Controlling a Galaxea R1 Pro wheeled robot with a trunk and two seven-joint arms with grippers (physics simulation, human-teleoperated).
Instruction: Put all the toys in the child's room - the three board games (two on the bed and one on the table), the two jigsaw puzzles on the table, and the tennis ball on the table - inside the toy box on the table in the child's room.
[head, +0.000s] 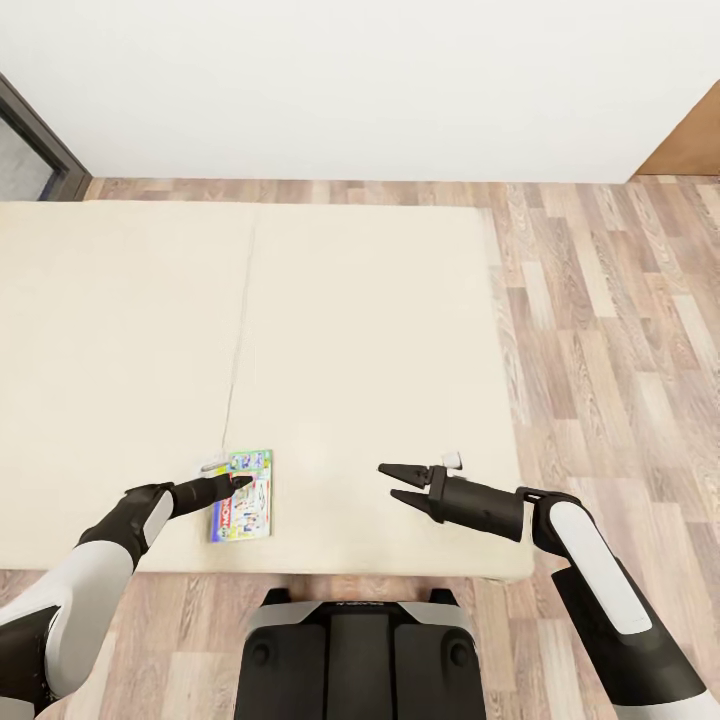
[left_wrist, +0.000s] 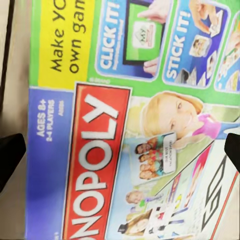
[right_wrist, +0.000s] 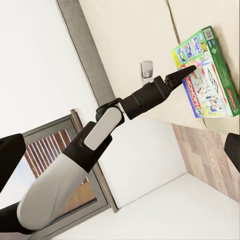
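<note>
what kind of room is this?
Likely a bedroom: a wide beige bed on a wood-plank floor by a white wall, with a Monopoly box lying on the bed.

Monopoly box (head: 242, 496) — green-edged, red logo (blue side strip); beige bed (head: 370, 350).

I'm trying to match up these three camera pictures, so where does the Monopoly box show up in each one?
Head view: Monopoly box lies low and left of centre on the bed, under the left gripper.
Left wrist view: the box lid seen close up, red logo readable.
Right wrist view: the box is at upper right, with the left gripper over it.
Shared landmark: the red Monopoly logo.
</note>
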